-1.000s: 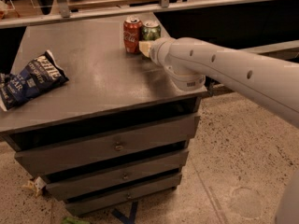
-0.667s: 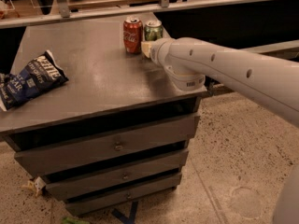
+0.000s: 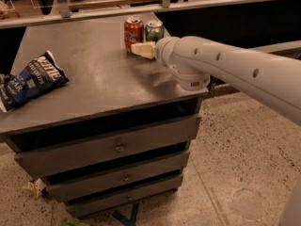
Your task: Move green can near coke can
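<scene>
Green can (image 3: 154, 30) just right of coke can (image 3: 133, 32) by the tabletop (image 3: 99, 79) back edge, hand (image 3: 142, 49) just in front, grip can't tell, chip bag (image 3: 30, 79) at far left edge, open room between.

Grey bench (image 3: 89, 74) with three shallow drawers (image 3: 117, 147) and small round knobs, speckled pale floor (image 3: 235, 154), blue tape mark (image 3: 128, 215) on the floor at the bench's foot, grey rail (image 3: 108, 14) behind, pale wood beyond, gripper (image 3: 137, 49) over the bench's far side.
</scene>
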{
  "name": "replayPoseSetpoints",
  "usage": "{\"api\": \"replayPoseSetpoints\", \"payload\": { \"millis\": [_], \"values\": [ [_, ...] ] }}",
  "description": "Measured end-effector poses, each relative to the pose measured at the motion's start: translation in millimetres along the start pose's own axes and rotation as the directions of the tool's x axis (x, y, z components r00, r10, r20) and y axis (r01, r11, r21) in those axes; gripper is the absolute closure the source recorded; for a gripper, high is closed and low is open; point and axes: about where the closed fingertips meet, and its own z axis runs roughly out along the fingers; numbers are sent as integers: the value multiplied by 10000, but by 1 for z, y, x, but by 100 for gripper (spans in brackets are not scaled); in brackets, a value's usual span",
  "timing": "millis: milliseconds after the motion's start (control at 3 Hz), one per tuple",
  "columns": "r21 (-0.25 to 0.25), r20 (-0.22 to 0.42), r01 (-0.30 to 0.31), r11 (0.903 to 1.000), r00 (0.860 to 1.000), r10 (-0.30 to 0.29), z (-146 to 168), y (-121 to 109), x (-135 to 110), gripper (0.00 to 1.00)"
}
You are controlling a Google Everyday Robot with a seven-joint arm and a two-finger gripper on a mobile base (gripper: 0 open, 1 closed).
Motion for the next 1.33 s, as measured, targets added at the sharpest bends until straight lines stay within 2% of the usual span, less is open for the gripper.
{"api": "replayPoseSetpoints", "payload": {
  "millis": [333,667,1000,1333],
  "values": [
    [255,-34,156,9996,9999,-155,-16,-17,-4,0],
    [648,-122,663,9957,9978,-656,-38,-40,-6,0],
    [1258,-264,1653,9782,9862,-1633,-57,-69,-7,0],
    [1257,-262,1653,9782,9862,-1633,-57,-69,-8,0]
  ]
}}
